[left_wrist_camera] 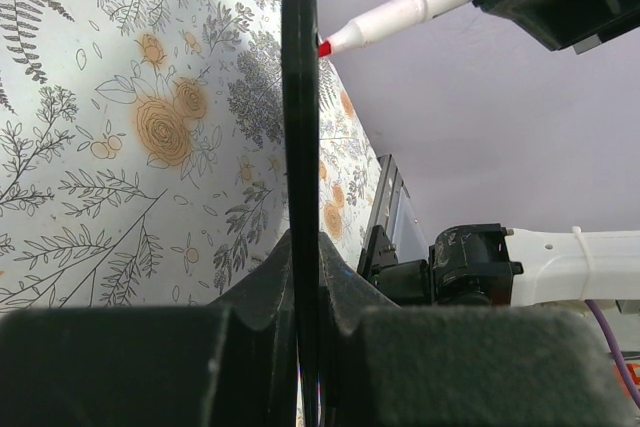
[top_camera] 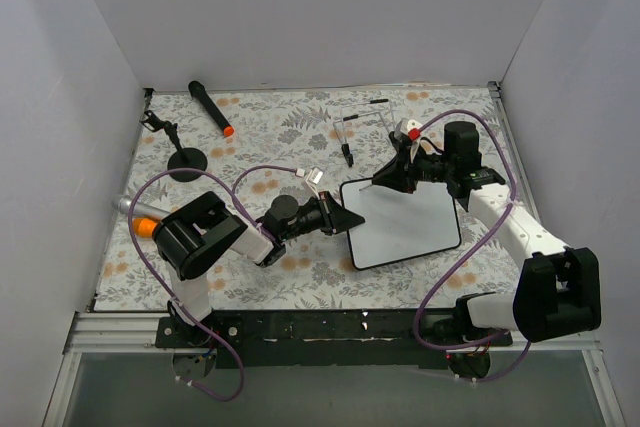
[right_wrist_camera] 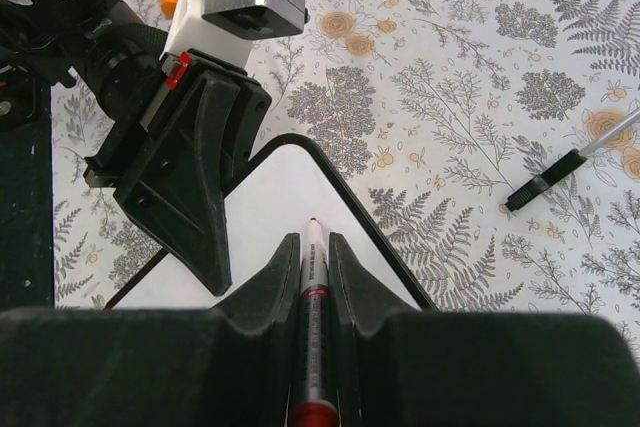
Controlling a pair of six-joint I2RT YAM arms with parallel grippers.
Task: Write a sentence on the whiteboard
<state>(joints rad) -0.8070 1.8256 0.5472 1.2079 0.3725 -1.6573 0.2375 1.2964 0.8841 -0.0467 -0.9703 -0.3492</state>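
Right hand (right_wrist_camera: 312, 243): closed on a red marker (right_wrist_camera: 312, 282), barrel running straight out between the fingers, tip forward. Reads as a pen grip, so wrist motion should go straight to the tip.

Tip sits at the far left corner of the whiteboard (top_camera: 405, 222), the natural start point for a first line. Touching or just above? Can't tell from any view.

Left hand (top_camera: 345, 219): clamped shut on the whiteboard's left edge, turned sideways so the frame sits between the fingers. My guess is it's there to hold the board up and steady under pen pressure.

Whiteboard is held up above the floral cloth (top_camera: 270, 127) by the left hand, right of the bench's middle, towards the near edge. No sentence visible, surface looks blank white from above. Judging by that, writing hasn't started.

Visibility gaps:
- left wrist view gets the board edge-on only, writing face hidden
- right wrist view shows just the one corner, rest cut off by the fingers
- marker's rear end is hidden in that view

Elsewhere: black marker with orange cap (top_camera: 211, 108) near the far left corner, a small black round-based stand (top_camera: 186, 162) beside it, a thin metal wire stand beyond the board. All well apart from the board.
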